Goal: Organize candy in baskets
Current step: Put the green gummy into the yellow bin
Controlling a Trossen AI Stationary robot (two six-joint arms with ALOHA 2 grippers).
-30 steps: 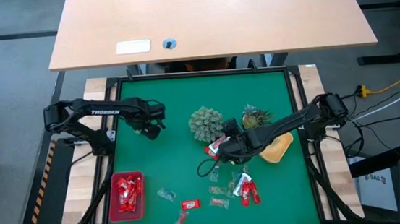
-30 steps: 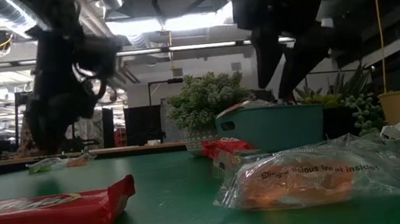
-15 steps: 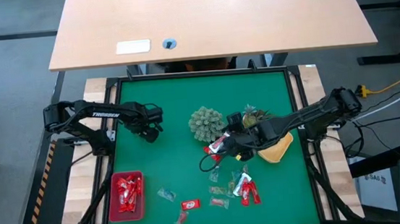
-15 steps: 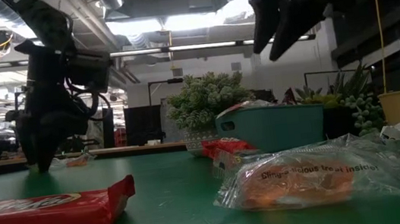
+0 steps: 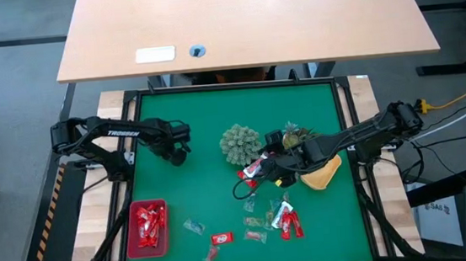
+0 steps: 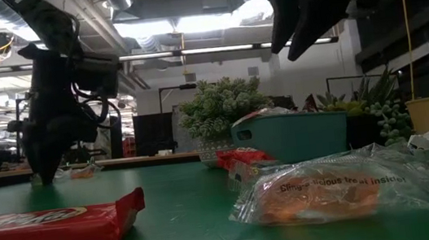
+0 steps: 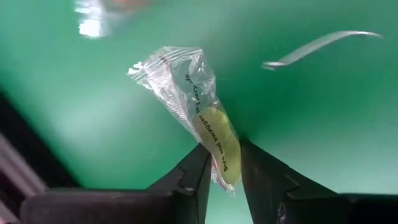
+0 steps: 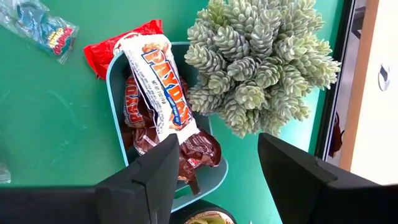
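My left gripper (image 5: 176,156) stands at the mat's left, pointing down, shut on a clear-wrapped yellow-green candy (image 7: 211,127) that lies on the green mat. My right gripper (image 8: 217,146) hangs open above the pale blue basket (image 8: 117,81), which holds brown and white candy bars (image 8: 158,87). The red basket (image 5: 148,227) at the near left holds red candies. The yellow-orange basket (image 5: 322,173) sits at the right. Loose candies lie near the front: red ones (image 5: 287,220), another red one (image 5: 221,238) and a clear one (image 5: 193,227). My left gripper pinches the clear-wrapped candy between its two fingers (image 7: 194,171), at the wrapper end that holds the yellow-green sweet (image 7: 225,152). The fingers come from above, pointing down, and lie across the long wrapper. The wrapper's other end (image 7: 163,68) stretches away over the mat.
Two green spiky plant ornaments (image 5: 240,143) (image 5: 297,133) stand mid-mat, close to the pale blue basket. In the low view a red bar (image 6: 47,226) and a clear packet with an orange sweet (image 6: 337,187) lie at the near edge. The mat's far edge is bare.
My left gripper has sunk to the mat at the clear-wrapped candy. My right gripper has risen from the pale blue basket, staying open.
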